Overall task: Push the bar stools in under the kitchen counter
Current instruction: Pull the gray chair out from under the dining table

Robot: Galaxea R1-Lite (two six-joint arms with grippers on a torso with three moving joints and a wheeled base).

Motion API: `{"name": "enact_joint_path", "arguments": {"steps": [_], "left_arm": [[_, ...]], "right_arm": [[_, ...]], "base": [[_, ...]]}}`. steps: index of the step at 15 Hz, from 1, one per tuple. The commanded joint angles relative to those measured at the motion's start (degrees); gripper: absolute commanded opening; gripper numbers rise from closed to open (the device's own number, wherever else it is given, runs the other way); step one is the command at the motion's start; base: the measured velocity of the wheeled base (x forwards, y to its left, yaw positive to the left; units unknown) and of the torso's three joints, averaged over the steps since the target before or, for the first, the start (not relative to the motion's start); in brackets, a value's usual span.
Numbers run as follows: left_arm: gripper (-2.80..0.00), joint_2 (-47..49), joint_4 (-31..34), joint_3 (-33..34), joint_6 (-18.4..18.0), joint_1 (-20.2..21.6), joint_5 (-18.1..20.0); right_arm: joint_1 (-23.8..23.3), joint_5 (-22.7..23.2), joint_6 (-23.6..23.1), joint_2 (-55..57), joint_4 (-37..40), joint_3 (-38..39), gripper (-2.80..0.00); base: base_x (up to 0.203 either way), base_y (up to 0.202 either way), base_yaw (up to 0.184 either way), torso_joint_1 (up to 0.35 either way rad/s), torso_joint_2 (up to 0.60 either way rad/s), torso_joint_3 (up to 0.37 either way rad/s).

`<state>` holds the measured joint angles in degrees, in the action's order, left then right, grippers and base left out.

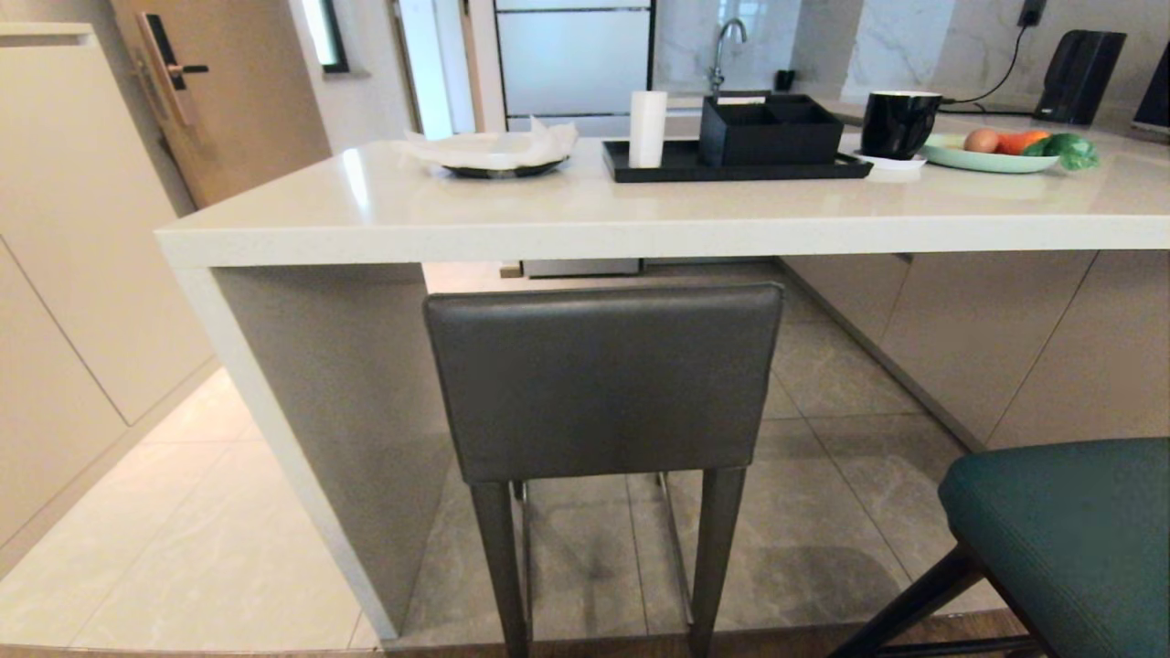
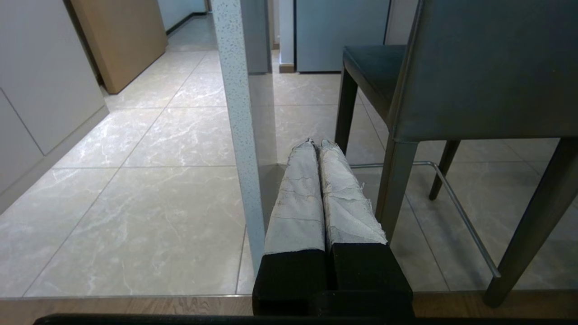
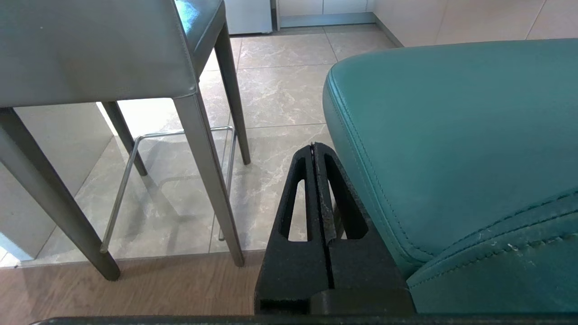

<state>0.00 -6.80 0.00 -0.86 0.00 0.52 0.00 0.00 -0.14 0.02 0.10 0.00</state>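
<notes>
Grey stool faces the white counter; teal stool stands at right.
My left gripper and right gripper hang low, fingers closed, holding nothing.

Tiled floor across the lower frame carries the grey stool at centre and the teal stool at lower right.

L gripper: two long tapered fingers, wrapped in pale grey-white cloth/tape w/ creases & frayed edges; black blocks are seen at the finger bases, set on a black mount. R gripper: fingers left bare, black plastic, wedge-shaped, each w/ an elongated cut-out slot; scuffs & whitish wear are seen along inner edges. A dark bar is seen across the near edge in both wrist views.
</notes>
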Motion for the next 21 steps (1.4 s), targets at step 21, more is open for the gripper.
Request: {"name": "enact_joint_path", "arguments": {"steps": [21], "left_arm": [[-2.8, 0.09, -0.05, 2.29, -0.02, 0.0, 0.0]], "right_arm": [[0.0, 0.0, -0.04, -0.02, -0.01, 0.09, -2.8]], "base": [[0.0, 0.0, 0.0, 0.0, 0.0, 0.0]]}}
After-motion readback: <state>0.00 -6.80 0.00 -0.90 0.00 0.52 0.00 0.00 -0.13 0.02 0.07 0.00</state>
